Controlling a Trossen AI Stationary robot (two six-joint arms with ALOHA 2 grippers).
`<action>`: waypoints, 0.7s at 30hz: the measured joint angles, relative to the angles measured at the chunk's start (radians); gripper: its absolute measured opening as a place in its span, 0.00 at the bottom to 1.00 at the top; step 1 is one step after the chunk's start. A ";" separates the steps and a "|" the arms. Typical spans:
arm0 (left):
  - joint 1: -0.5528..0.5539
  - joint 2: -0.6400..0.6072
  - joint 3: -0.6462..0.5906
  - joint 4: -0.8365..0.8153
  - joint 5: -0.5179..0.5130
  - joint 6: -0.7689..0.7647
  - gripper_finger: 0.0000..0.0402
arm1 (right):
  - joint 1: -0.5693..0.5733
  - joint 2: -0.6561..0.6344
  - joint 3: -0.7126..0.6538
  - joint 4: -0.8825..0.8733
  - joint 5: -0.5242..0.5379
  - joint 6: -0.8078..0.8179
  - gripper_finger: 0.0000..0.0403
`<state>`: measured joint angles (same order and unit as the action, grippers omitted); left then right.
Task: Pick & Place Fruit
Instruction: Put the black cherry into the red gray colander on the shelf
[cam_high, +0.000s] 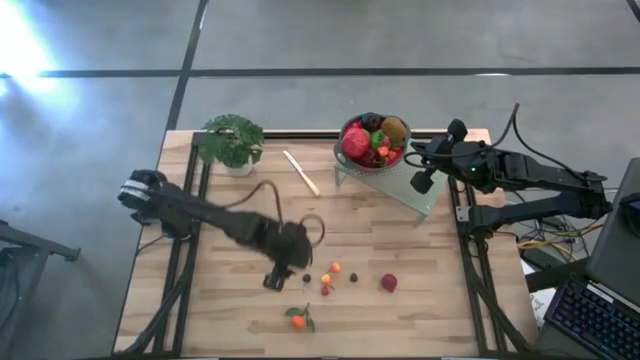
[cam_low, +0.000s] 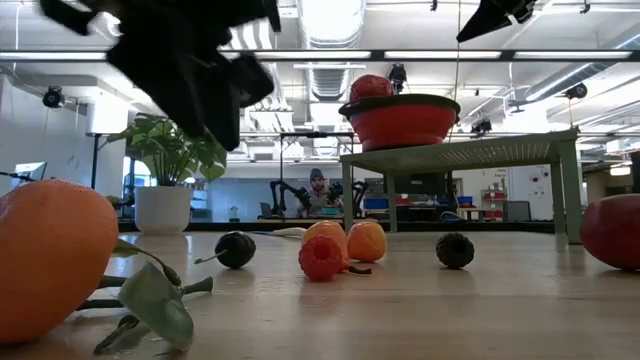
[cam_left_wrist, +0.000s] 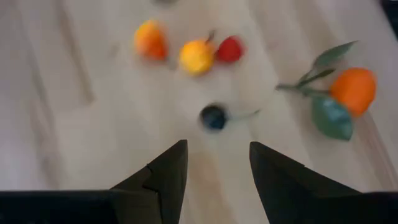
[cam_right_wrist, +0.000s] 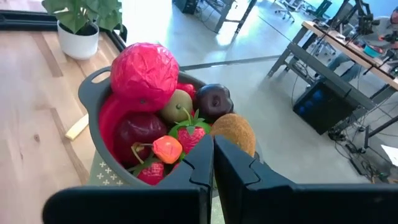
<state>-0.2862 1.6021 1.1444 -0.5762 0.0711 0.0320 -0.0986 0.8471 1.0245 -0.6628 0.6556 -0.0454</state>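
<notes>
The left gripper (cam_left_wrist: 214, 171) hangs parted and empty above a small dark berry (cam_left_wrist: 213, 116) (not touching); the right gripper (cam_right_wrist: 213, 163) is clenched, empty, over the bowl (cam_right_wrist: 93, 118).

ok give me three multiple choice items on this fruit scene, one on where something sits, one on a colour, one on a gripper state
1. Where is the bowl of fruit?
A. on a small raised stand at the table's far side
B. flat on the table next to the tangerine
C. held in the left gripper

2. What colour is the tangerine with leaves?
A. purple
B. orange
C. white

3. How do the jaws of the left gripper stand?
A. shut tight on the knife
B. clamped on the plant pot
C. apart, with nothing between them, above a small dark berry

Answers:
1. A, the low view shows the bowl up on a legged stand.
2. B, the fruit is orange in both the left wrist view and the high view.
3. C, the left wrist view shows bare table in the gap between the two jaws.
</notes>
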 joint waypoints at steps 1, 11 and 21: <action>-0.029 0.002 -0.008 0.027 -0.024 0.015 0.44 | 0.000 0.000 0.000 0.000 0.000 0.003 0.02; -0.175 0.011 -0.039 0.201 -0.175 0.218 0.44 | 0.000 0.004 0.000 -0.013 0.000 0.042 0.02; -0.177 0.081 -0.038 0.250 -0.174 0.379 0.44 | 0.000 0.013 0.000 -0.013 0.000 0.039 0.02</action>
<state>-0.4629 1.6831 1.1061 -0.3260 -0.1034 0.4106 -0.0990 0.8599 1.0245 -0.6758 0.6552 -0.0067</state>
